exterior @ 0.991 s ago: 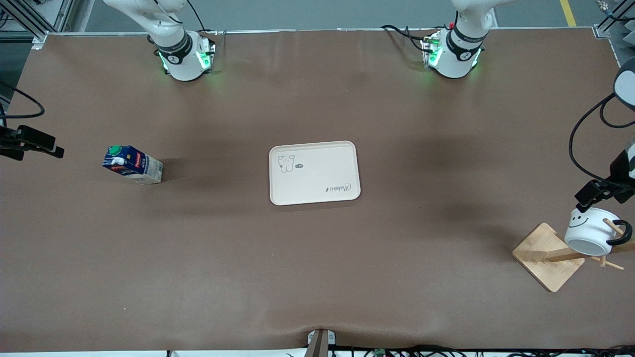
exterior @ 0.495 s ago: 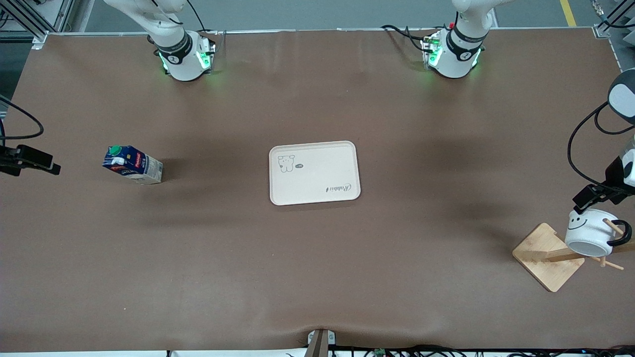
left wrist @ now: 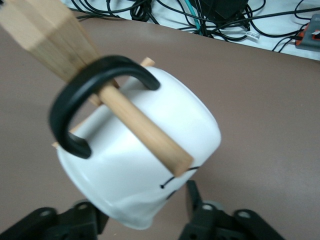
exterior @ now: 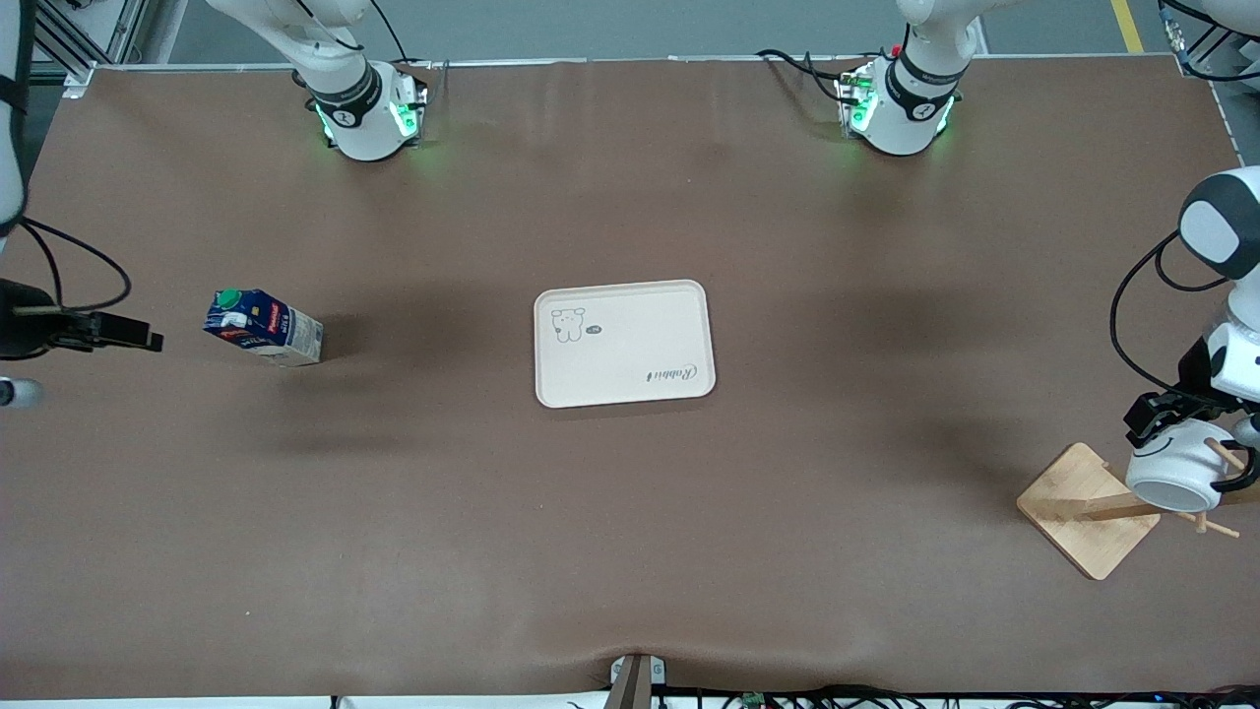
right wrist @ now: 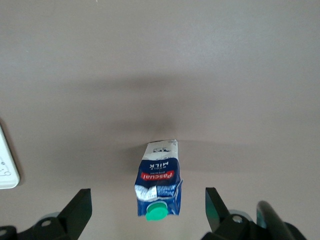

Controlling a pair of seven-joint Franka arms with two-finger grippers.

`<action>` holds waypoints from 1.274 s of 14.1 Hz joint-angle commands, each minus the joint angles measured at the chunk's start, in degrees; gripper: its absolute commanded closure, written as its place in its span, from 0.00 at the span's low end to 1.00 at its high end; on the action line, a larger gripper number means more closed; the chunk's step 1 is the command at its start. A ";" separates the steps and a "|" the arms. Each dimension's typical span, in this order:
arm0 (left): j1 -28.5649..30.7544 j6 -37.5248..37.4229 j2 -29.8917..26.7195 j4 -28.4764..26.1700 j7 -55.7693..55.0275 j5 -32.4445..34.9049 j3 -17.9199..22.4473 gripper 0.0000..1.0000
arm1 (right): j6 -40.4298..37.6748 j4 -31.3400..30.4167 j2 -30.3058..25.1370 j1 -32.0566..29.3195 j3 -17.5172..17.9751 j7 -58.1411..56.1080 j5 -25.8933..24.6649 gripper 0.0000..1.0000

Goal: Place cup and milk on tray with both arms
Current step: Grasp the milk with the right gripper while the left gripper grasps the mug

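The white cup (exterior: 1176, 471) hangs by its black handle on a peg of the wooden rack (exterior: 1088, 510) at the left arm's end of the table. My left gripper (exterior: 1154, 421) is open, with its fingers (left wrist: 197, 200) on either side of the cup's rim; a gap shows at one finger. The milk carton (exterior: 263, 328) stands on the table toward the right arm's end. My right gripper (exterior: 148, 340) is open beside it, its fingers (right wrist: 80, 205) wide apart above and to one side of the carton's green-capped top (right wrist: 159, 185). The cream tray (exterior: 623, 343) lies mid-table with nothing on it.
The rack's pegs (left wrist: 140, 127) pass through the cup's handle and stick out around it. Cables (left wrist: 210, 20) lie past the table edge near the rack. Both arm bases (exterior: 364, 113) stand along the table edge farthest from the front camera.
My left gripper has come down around the cup's rim. My right gripper has moved in toward the milk carton. Cup, carton and tray have not moved.
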 commanded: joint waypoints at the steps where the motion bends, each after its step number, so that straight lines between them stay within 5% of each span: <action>1: -0.08 0.87 -0.31 -0.10 1.35 -0.65 -0.73 0.77 | 3.86 -6.86 -2.49 -1.20 0.71 -0.53 -0.67 0.00; 3: 0.09 0.87 -0.57 -0.10 1.35 -0.74 -2.40 1.00 | 6.49 -10.89 -3.89 -0.94 0.71 -0.96 -0.67 0.00; 7: 0.01 0.61 -1.53 0.07 3.98 -0.30 -4.07 1.00 | 22.03 -29.35 -12.33 -0.68 0.89 -2.36 -0.67 0.00; 18: 0.09 -11.51 -8.83 1.13 5.49 -0.12 -8.64 1.00 | 23.72 -33.59 -12.43 -1.55 0.80 -8.26 -0.41 0.00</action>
